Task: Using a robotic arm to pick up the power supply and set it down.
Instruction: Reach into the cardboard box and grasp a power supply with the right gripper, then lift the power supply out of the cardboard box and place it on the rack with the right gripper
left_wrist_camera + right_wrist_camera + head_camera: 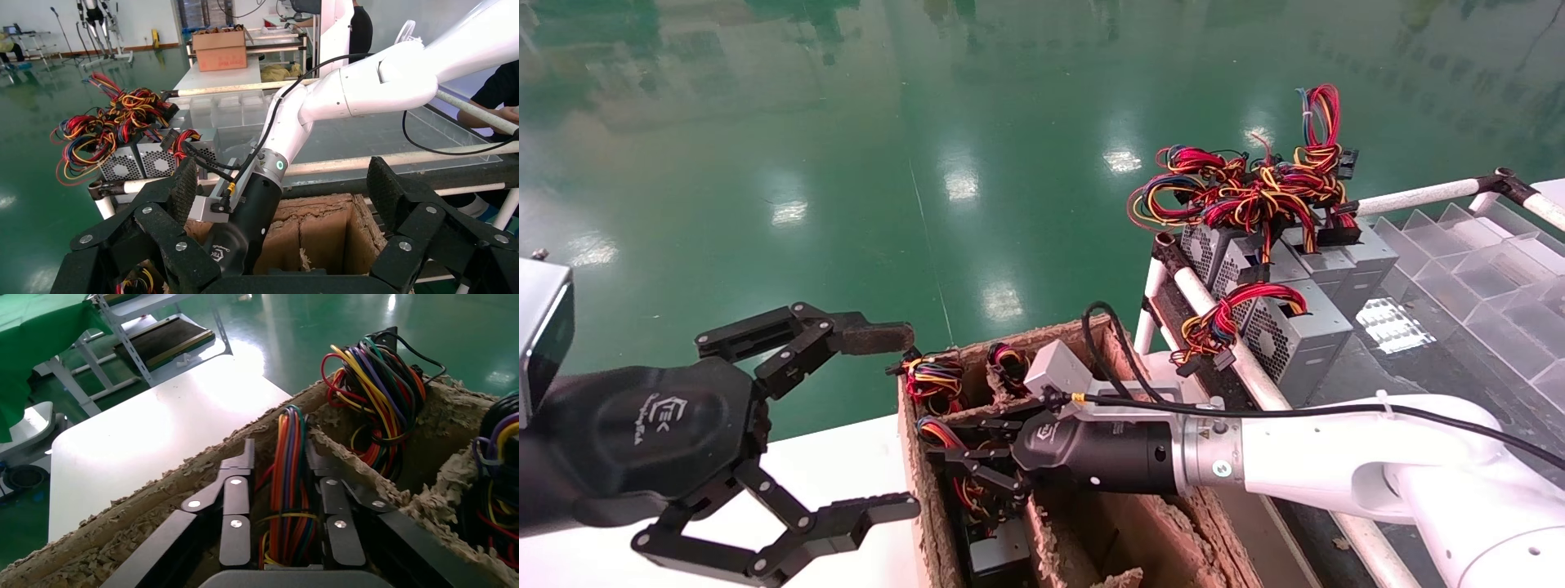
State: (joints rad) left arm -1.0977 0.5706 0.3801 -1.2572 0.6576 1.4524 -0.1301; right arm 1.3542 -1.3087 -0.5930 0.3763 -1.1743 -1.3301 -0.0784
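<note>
My right gripper (952, 457) (280, 450) reaches down into a compartment of the brown cardboard divider box (1091, 531). Its fingers (235, 514) stand narrow and parallel, closing on the red, orange and blue wire bundle of a power supply (287, 496). That unit's grey body shows in the compartment. In the left wrist view the white right forearm (367, 86) slants down into the box (318, 226). My left gripper (899, 420) (283, 184) hovers wide open and holding nothing, just left of the box.
Several more power supplies (1295, 335) (141, 162) with tangled wires stand on the pipe-framed rack at the right. Clear plastic divider trays (1475, 269) lie beyond them. Neighbouring compartments hold other wire bundles (379, 386). A white table (829, 465) lies left of the box.
</note>
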